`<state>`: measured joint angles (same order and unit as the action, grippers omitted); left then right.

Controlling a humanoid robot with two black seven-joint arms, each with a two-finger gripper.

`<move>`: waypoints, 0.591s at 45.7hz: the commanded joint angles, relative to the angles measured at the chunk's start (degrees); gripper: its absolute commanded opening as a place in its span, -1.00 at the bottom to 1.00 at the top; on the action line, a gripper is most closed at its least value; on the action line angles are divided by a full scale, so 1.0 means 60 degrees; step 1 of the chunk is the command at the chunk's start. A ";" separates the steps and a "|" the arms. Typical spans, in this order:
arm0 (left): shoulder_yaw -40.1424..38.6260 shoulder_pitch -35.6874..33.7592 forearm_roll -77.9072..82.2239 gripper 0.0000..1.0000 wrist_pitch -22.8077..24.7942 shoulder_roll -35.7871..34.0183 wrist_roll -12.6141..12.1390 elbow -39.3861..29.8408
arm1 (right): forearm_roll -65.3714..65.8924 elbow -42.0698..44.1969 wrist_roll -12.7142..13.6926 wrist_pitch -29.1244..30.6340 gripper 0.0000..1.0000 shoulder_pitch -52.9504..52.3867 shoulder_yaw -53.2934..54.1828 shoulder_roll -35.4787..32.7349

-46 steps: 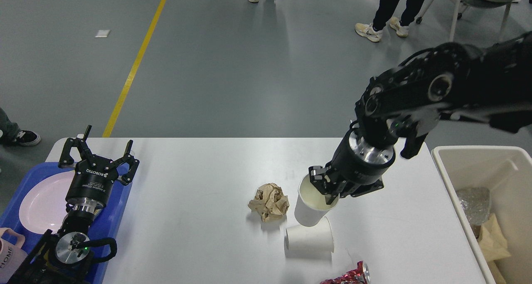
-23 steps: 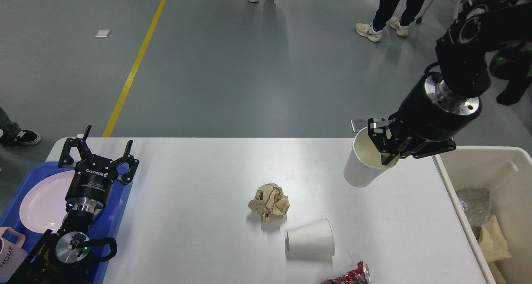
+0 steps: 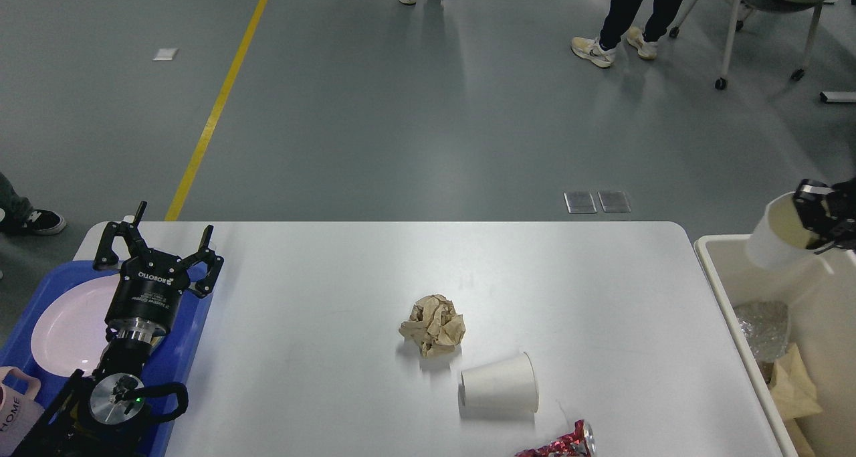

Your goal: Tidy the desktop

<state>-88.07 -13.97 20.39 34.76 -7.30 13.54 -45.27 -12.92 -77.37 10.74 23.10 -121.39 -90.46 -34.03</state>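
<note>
Head view: white desktop (image 3: pixel 334 296), grey floor (image 3: pixel 401 122), possibly concrete.

The white desktop (image 3: pixel 321 276) carries crumpled brown paper (image 3: pixel 433 324), a toppled paper cup (image 3: pixel 499 386) and a red wrapper (image 3: pixel 558 443).

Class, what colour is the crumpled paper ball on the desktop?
Light brown crumpled paper ball, best in the head view.

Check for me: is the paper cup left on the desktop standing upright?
No. The paper cup lies on its side on the desktop, just near of the crumpled brown paper ball.
</note>
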 commanded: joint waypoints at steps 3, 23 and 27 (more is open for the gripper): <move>0.0000 0.0000 -0.0001 0.94 0.0008 0.0001 0.0000 0.0001 | 0.0336 0.2360 -0.0032 -0.0305 -1.00 0.2518 0.0792 -0.1065; 0.0000 0.0000 -0.0001 0.94 -0.0006 0.0001 0.0000 0.0001 | 0.0322 0.9696 -0.0032 -0.2556 -1.00 1.1670 0.5217 0.0673; 0.0000 0.0000 -0.0001 0.94 -0.0007 0.0001 0.0000 0.0001 | 0.0278 1.0623 -0.0032 -0.3365 -1.00 1.2802 0.5247 0.1335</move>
<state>-88.06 -13.97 20.39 34.76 -7.29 13.54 -45.27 -10.89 -21.24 10.54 9.18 -53.56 -59.70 -31.30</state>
